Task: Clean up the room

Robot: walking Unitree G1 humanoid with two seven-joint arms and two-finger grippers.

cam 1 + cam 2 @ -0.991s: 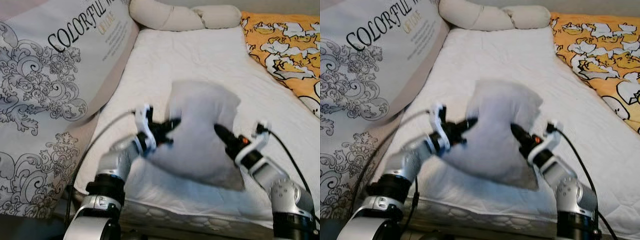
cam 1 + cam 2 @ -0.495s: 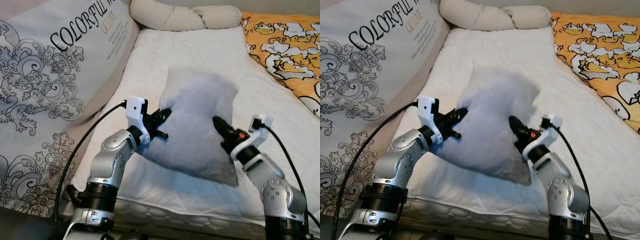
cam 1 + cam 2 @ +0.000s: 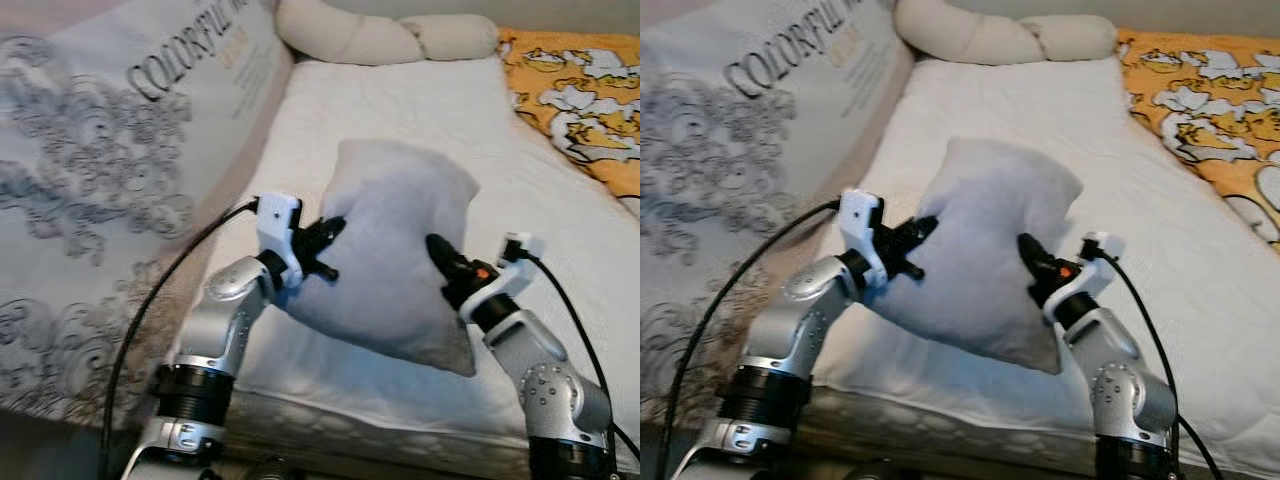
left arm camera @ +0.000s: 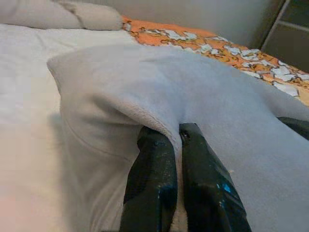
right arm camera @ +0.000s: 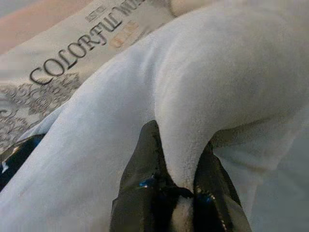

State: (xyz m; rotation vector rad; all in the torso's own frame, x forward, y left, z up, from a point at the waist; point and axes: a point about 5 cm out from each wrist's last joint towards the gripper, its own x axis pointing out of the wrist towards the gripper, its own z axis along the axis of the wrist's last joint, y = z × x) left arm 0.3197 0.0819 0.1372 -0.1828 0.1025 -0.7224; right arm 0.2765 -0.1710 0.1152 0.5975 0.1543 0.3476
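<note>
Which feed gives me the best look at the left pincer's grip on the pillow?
The left wrist view: the left pincer has both black fingers shut on a fold of the grey pillow. The eye views show the whole pillow held over the bed, the right pincer gripping its other side. The right wrist view shows that grip close up.

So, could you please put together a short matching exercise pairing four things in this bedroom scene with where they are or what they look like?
Things:
1. grey pillow
2. orange blanket
3. printed quilt
4. beige bolster

Descriptions:
A. lies along the head of the mattress
B. pinched between the left gripper and the right gripper, held above the bed
C. grey scrollwork and lettering, on the robot's left
D. cartoon pattern, on the robot's right

Pairs: 1-B, 2-D, 3-C, 4-A
</note>
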